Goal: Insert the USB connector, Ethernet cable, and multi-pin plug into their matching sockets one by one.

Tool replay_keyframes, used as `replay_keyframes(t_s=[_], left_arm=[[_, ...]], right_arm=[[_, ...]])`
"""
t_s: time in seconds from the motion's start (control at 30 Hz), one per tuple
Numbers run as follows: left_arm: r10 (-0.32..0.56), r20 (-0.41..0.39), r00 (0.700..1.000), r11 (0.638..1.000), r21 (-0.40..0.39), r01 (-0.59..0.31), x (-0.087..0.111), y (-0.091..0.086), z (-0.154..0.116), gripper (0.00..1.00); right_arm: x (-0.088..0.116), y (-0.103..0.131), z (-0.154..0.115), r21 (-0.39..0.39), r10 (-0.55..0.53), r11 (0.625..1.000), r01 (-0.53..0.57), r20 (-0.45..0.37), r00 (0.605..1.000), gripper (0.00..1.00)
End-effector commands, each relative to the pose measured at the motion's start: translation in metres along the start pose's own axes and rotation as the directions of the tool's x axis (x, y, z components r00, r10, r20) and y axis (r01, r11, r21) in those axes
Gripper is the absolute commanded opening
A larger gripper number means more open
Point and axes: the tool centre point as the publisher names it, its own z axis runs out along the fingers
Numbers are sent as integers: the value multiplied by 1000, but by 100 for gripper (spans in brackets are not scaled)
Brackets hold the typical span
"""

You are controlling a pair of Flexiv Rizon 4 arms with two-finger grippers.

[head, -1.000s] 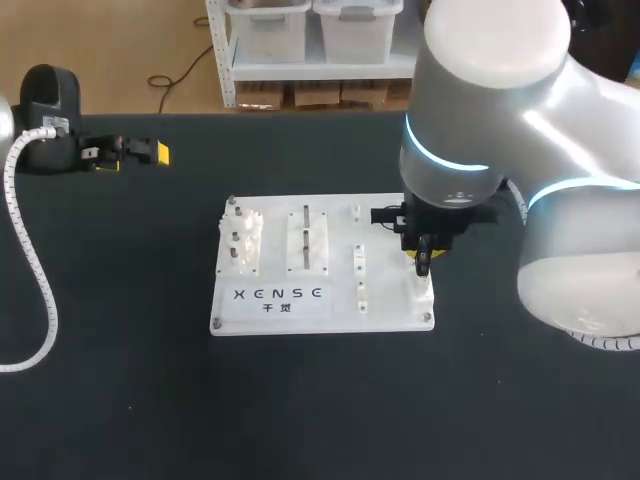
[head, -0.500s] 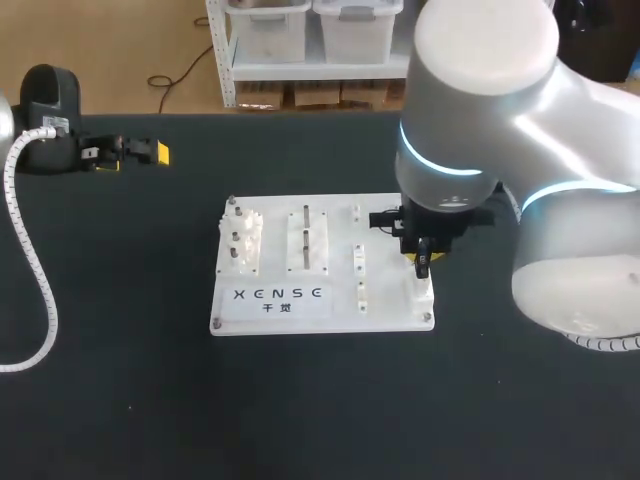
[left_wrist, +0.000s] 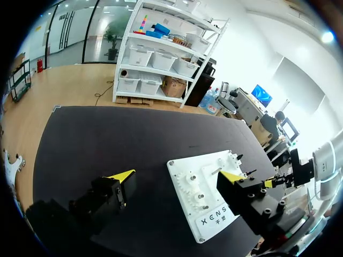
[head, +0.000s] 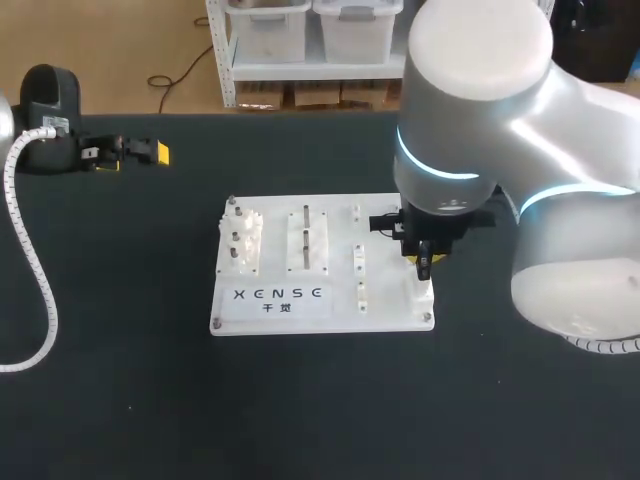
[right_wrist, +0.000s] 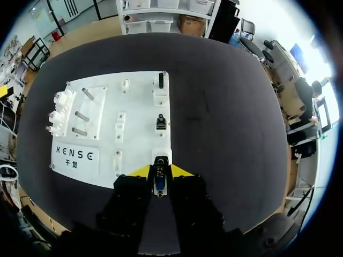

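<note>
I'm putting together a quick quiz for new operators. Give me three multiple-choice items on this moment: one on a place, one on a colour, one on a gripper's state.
1. Where is the right gripper?
A. Off the board entirely
B. Over the board's right side
C. Over the board's left corner

2. What colour is the board?
A. Red
B. Green
C. White

3. How is the left gripper?
A. Open, empty
B. Shut on a cable
C. Shut on the board

Answers:
1 B: the head view shows it above the board's right side, holding a connector.
2 C: the board is white in every view.
3 A: its yellow tips stand wide apart with nothing between them.
</note>
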Motion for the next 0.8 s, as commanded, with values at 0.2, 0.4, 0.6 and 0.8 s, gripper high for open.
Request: replay_keyframes(t_s=[0.2,0.4,0.6,0.8], left_arm=[[0,0,1000,1000,0,0,0,0,0,100],[0,0,1000,1000,0,0,0,0,0,100],[0,0,1000,1000,0,0,0,0,0,100],[0,0,1000,1000,0,0,0,0,0,100]], right_arm=[[0,1,3,5,-3,1000,2,8,1000,0],[0,1,3,7,-8,1000,8,10,1000,0],[-1,1,3,5,-13,1000,13,13,1000,0],[-3,0,4,6,-15,1000,15,17,1000,0]])
